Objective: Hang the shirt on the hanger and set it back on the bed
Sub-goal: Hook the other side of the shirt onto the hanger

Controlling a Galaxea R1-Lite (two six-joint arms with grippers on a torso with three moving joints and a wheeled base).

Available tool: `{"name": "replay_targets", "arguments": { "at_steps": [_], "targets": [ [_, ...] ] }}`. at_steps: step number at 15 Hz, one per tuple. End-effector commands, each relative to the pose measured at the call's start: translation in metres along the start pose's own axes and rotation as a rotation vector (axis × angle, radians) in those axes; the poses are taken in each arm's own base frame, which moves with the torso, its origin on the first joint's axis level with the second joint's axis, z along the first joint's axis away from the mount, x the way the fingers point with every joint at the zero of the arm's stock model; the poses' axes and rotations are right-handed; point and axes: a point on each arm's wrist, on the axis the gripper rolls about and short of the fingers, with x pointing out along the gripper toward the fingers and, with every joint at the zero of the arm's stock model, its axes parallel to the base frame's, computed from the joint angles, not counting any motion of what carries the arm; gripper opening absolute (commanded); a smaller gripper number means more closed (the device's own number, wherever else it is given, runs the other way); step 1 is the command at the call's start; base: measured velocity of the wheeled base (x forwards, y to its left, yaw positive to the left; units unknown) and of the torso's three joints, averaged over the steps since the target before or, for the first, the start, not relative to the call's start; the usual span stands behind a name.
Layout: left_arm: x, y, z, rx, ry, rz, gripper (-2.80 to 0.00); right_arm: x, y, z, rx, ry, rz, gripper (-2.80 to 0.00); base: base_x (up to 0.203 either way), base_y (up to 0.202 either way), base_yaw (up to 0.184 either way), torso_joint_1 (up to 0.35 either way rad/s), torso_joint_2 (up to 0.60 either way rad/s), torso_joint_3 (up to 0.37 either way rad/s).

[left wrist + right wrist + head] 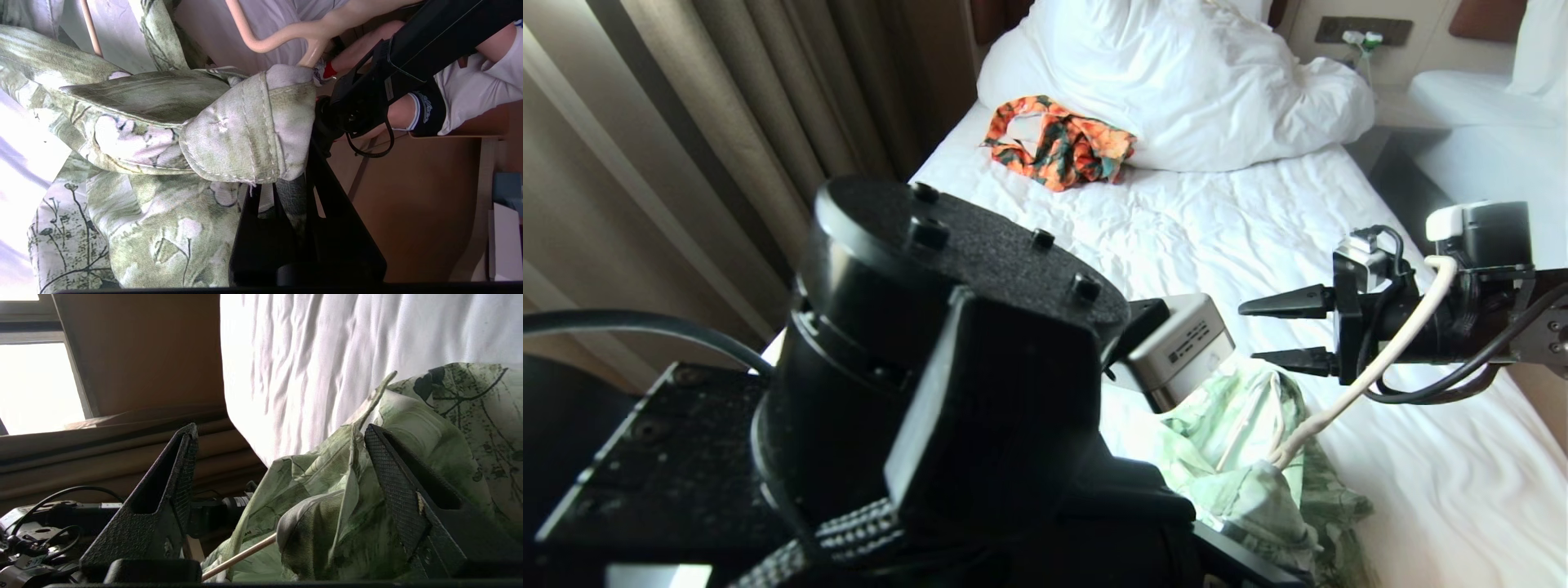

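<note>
Shirt (pixel 1241 457): limp printed cotton bunched at the bed's (pixel 1421 490) near edge; likely light and floppy, best taken at the collar seam.
Hanger (pixel 1372 367): thin, stiff cream wire threaded into the shirt.
Left gripper (pixel 282 192): clamped on the collar.
Right gripper (pixel 1278 329): jaws spread, empty, just above.

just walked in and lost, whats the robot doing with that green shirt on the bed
The robot is fitting the green floral button shirt onto the thin cream wire hanger over the white-sheeted bed. Its left gripper is shut on the shirt's collar. Its right gripper hangs open just above the shirt, holding nothing. The shirt is bunched, not yet hung neatly.
</note>
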Motion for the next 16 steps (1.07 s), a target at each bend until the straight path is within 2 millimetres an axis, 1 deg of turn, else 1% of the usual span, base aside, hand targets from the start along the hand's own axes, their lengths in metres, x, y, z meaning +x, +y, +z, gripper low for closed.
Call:
{"name": "replay_targets", "arguments": {
  "at_steps": [1,5,9,10,16],
  "targets": [
    [-0.001,0.000,0.000,-0.003,-0.001,-0.002,-2.80,0.000,-0.002,-0.001,0.003,0.001,-0.013,0.00,0.000,0.000,0.000,0.000,0.00,0.000],
    [-0.001,0.000,0.000,-0.003,-0.001,-0.001,-2.80,0.003,-0.002,-0.006,0.017,0.021,-0.028,0.00,0.000,0.000,0.000,0.000,0.00,0.000],
    [-0.001,-0.001,0.001,-0.003,-0.005,-0.002,-2.80,0.014,0.002,-0.012,0.010,0.056,-0.021,0.00,0.000,0.000,0.000,0.000,0.00,0.000],
    [-0.001,-0.001,0.001,-0.003,-0.005,-0.002,-2.80,0.016,0.003,-0.012,0.008,0.057,-0.023,-2.80,0.000,0.000,0.000,0.000,0.00,0.000],
    [-0.001,-0.001,0.001,-0.003,-0.005,-0.002,-2.80,0.016,0.005,-0.013,0.001,0.044,-0.035,-2.80,0.000,0.000,0.000,0.000,0.00,0.000]
  ]
}}
